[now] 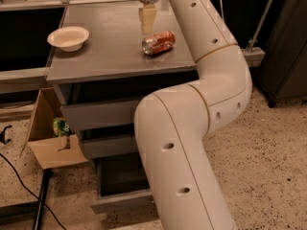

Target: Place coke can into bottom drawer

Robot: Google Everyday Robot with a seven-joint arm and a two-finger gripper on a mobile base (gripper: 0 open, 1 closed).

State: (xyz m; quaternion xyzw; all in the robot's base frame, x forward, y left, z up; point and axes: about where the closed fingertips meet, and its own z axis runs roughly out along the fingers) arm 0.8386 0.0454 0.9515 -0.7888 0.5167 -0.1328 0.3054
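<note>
the coke can [158, 42] lies on its side on the grey counter [105, 61], toward the right part of the top, with one silver end facing left and slightly toward the camera. it is not in any drawer. the tool [147, 28] hangs point-down directly over the left end of the can, its pale tip just above the red side. whether it touches the can cannot be told, and whether the tool is wide or narrow cannot be told either. it holds nothing that shows.

the white arm [192, 128] fills the middle and right of the view, rising from the lower edge, bending at a thick elbow and reaching back over the counter to the tool.

a white bowl [68, 37] stands upright on the left part of the counter, well apart from the can.

below the counter top are three grey drawers. the top drawer [98, 114] and the middle drawer [108, 145] are shallower. the bottom drawer [120, 202] is pulled out toward the camera, its dark interior open to view on the left, and the arm covers its right part.

to the left of the drawers a cardboard box [53, 152] stands open on the speckled floor [273, 147], with a green packet [61, 127] inside. a black cable [19, 176] runs across the floor near the box.
</note>
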